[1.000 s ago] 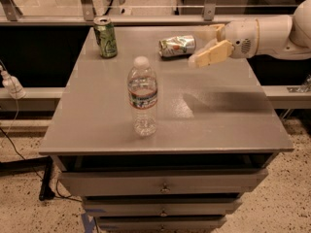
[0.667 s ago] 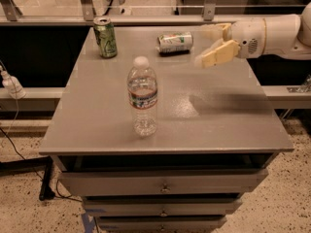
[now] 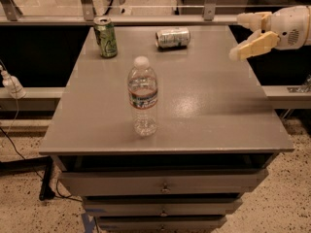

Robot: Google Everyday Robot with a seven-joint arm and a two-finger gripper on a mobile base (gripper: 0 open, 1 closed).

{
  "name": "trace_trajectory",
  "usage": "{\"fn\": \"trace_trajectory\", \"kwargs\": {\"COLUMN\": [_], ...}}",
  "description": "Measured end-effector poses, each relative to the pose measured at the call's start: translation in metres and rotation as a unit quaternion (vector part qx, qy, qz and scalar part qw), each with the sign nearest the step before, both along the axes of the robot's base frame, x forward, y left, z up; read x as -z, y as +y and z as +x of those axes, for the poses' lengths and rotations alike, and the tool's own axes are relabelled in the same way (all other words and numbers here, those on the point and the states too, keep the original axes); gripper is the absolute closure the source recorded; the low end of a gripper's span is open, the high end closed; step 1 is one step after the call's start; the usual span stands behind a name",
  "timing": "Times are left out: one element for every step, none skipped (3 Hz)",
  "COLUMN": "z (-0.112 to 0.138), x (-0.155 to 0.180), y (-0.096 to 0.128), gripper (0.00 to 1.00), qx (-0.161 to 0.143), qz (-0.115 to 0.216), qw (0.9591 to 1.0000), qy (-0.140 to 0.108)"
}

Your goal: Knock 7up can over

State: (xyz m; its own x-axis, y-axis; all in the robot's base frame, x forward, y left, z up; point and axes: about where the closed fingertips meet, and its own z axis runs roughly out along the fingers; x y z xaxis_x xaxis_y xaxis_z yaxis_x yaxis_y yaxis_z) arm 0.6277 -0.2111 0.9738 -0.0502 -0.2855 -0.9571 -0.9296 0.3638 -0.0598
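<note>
The 7up can (image 3: 172, 37), silver-white with green lettering, lies on its side near the far edge of the grey table (image 3: 209, 110). My gripper (image 3: 239, 37) is at the right, above the table's right edge, well apart from the can and to its right. Its cream fingers (image 3: 253, 45) are spread open and hold nothing.
A dark green can (image 3: 105, 37) stands upright at the far left corner. A clear plastic water bottle (image 3: 143, 102) stands upright in the middle front. Drawers sit under the tabletop. A rail runs along the back, and a white plug (image 3: 10, 85) with a cable lies at the left.
My gripper has drawn back to the right, away from the can. The 7up can has gone from beside the fingers to lying alone on its side.
</note>
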Motion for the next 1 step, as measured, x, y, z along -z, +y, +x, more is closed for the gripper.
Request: {"fn": "trace_trajectory", "kwargs": {"z": [0.0000], "x": [0.0000], "y": [0.0001], "gripper": [0.00], "qx": [0.000], "qz": [0.000], "qw": [1.0000], "qy": [0.000]}}
